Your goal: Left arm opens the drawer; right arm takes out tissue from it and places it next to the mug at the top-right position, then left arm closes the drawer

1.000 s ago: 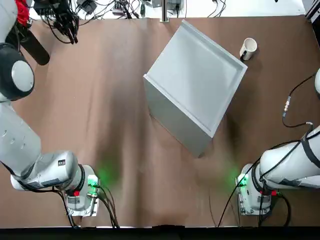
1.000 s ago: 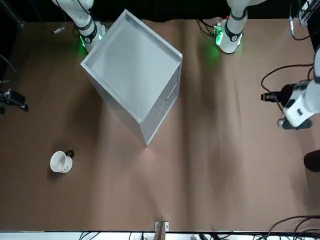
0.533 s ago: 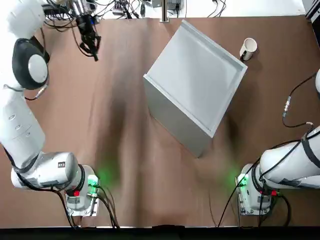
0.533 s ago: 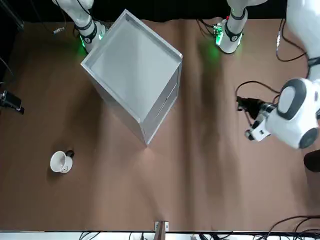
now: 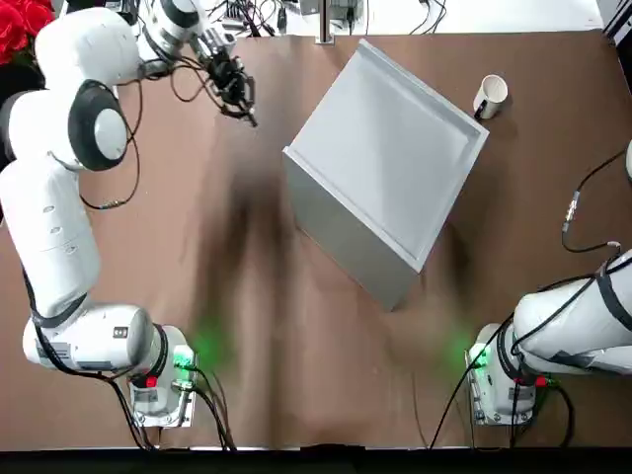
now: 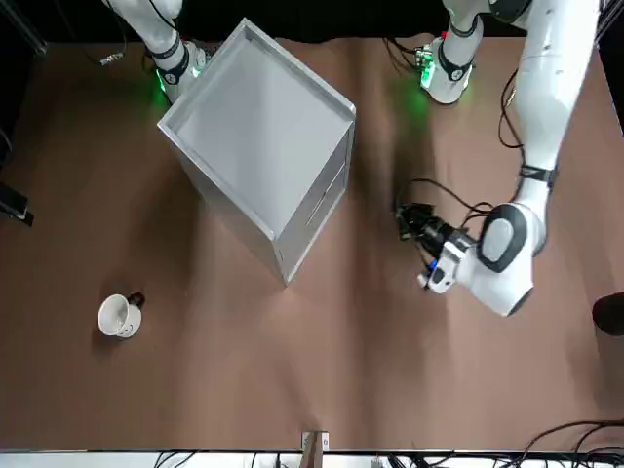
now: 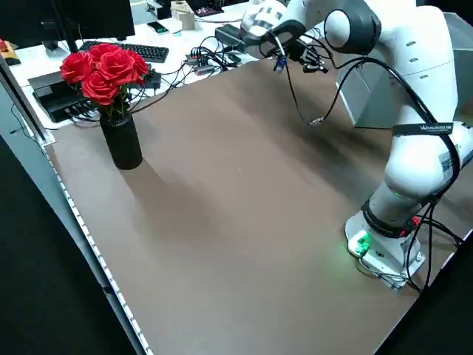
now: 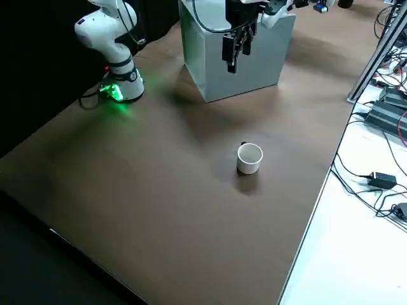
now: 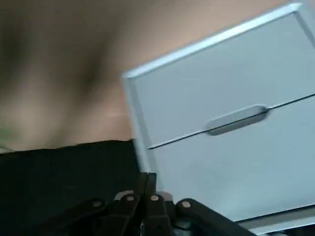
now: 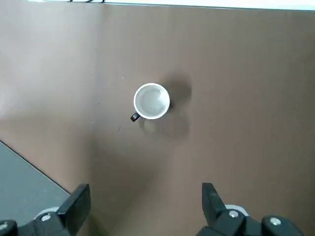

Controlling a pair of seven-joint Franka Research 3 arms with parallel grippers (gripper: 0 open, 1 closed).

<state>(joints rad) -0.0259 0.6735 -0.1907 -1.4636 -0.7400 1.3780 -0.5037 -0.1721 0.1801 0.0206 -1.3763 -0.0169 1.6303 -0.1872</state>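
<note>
The grey cabinet stands at an angle mid-table, and its drawer is shut, so the tissue is hidden. My left gripper hovers shut off the cabinet's far-left side, clear of it. In the left wrist view its fingers are pressed together, facing the drawer handle. The white mug stands at the far right, beyond the cabinet. High above the mug, my right gripper is open and holds nothing.
A black vase of red roses stands at the table's far-left corner, with cables and a keyboard behind it. Bare brown tabletop lies between the arm bases and the cabinet. Cables trail along the far edge.
My left arm has swung its gripper from the far-left corner rightward toward the cabinet's front. The cabinet and mug have not moved.
</note>
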